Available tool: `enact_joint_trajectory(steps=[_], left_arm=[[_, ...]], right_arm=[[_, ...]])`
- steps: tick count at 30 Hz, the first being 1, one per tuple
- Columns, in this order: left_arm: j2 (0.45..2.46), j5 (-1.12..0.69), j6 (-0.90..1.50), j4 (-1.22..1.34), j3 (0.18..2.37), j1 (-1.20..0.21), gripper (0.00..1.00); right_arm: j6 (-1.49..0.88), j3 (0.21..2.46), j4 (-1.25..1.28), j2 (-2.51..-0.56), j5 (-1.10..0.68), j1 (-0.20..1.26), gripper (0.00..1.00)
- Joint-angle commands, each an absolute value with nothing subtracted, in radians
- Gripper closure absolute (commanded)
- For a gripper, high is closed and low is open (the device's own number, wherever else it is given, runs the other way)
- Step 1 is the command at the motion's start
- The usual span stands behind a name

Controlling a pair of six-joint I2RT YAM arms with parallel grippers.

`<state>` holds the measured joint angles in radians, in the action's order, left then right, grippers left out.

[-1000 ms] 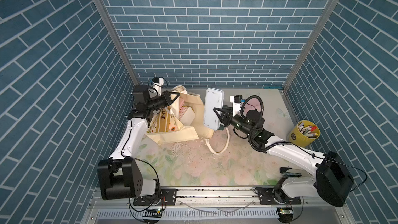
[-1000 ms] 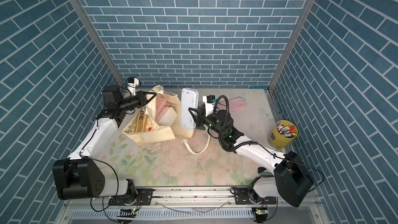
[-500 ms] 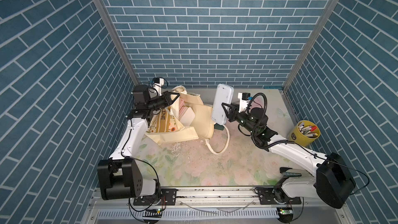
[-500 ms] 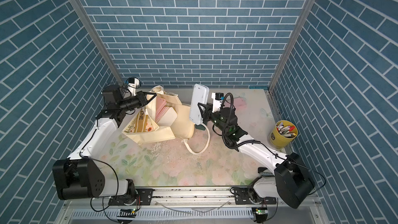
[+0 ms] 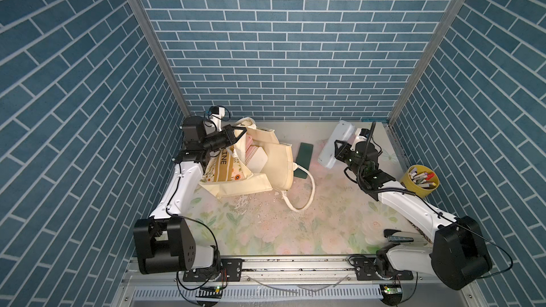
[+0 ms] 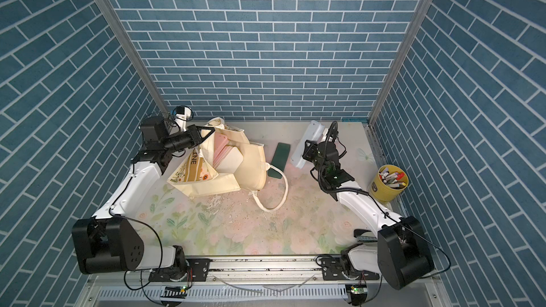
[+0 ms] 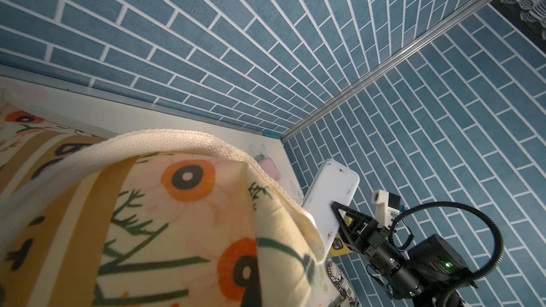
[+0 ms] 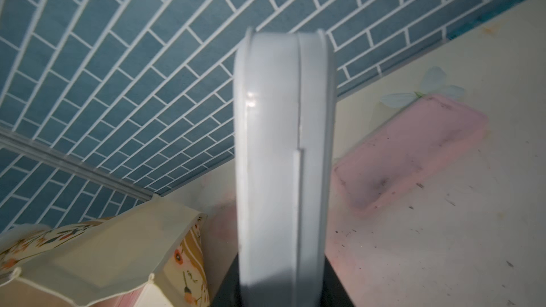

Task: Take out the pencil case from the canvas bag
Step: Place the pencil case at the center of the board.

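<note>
Showing the carry-out step.

**Top views.** In both top views the right gripper [image 5: 337, 149] is clamped across the lower part of the pale pencil case [image 5: 339, 134]. The case hangs tilted in the air right of centre, fully outside the canvas bag [image 5: 276, 169] and well apart from it. At centre left the left gripper [image 5: 240, 133], jaws closed, pinches the bag's rim and props the mouth open. Pink and cream flat items [image 5: 257, 158] lie inside. A dark green flat object [image 5: 304, 157] lies on the mat [image 5: 295, 231] between bag and case. The yellow pen cup [image 5: 419, 181] stands at the right edge.

**Left wrist view.** Printed bag fabric and a strap [image 7: 177, 140] fill the foreground. Beyond them the case is seen in the right gripper's grasp.

**Right wrist view.** The case appears edge-on, its seam visible, with a pink flat object [image 8: 413, 149] on the mat beyond.

**Judgement.** Removal appears done, and placement is what is left. Lower the case over bare mat, clear of the green and pink objects. Level it until a long face rests, and only then release, since a tilted drop could tip it.
</note>
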<state>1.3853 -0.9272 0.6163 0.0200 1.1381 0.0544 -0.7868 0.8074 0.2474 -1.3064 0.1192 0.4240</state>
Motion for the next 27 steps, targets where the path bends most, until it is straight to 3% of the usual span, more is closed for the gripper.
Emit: enact_joint_trajectory(steps=[1,22,27], left_arm=[[1.367,-0.941,0.607,0.054,1.170,0.058,1.00],[1.381,-0.937,0.609,0.048,1.170,0.058,1.00],[1.376,-0.937,0.608,0.048,1.170,0.058,1.00]], right_arm=[[-0.921,0.786,0.165,-1.350,0.093,0.384,1.00],[-1.156,0.776,0.134,-1.550,-0.007,0.283,1.00],[-1.161,0.775,0.123,-1.555,-0.011,0.281,0.90]])
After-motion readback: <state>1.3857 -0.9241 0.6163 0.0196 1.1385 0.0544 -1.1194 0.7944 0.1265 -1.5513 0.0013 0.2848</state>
